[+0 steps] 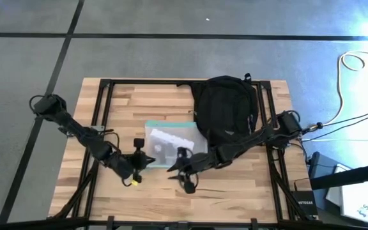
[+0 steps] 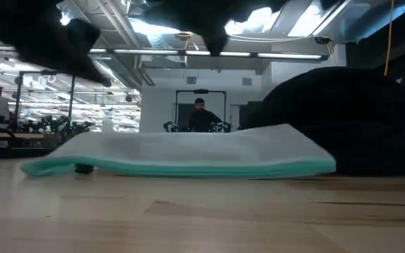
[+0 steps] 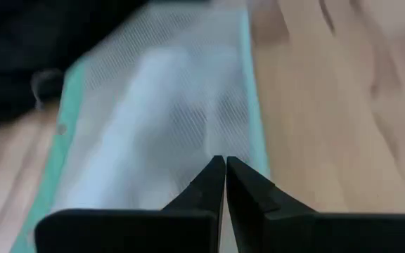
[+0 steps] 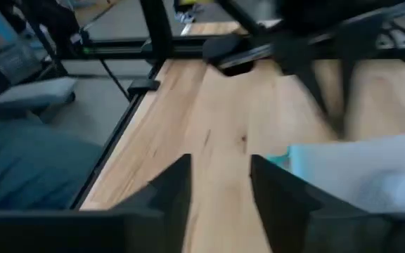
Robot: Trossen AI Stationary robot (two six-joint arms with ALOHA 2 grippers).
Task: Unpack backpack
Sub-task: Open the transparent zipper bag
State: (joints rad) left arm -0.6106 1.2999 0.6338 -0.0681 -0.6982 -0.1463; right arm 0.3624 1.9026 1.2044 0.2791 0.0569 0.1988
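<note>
— Where do we stand with the unpacking?

— We judge one item is already out: the clear mesh pouch with the teal edging (image 1: 174, 144) lies flat near the middle of the pale wooden butcher-block desk (image 1: 235, 191), just beside the large black fabric backpack (image 1: 225, 112). Our left gripper (image 1: 147, 160) sits at the pouch's left side with its fingers pressed together on nothing. Our right gripper (image 1: 185, 176) hovers over bare wood toward the desk's front edge, fingers spread apart and empty.

— And the backpack itself?

— It lies toward the desk's back edge, right of centre, its top reaching that edge. Its long axis runs front to back; the lower end faces the pouch and the front edge. We cannot tell whether its zipper is open.

— So what does the next move call for?

— As we judge it, turning one gripper back toward the backpack's opening and reaching in for whatever remains, while the other steadies the fabric.
</note>
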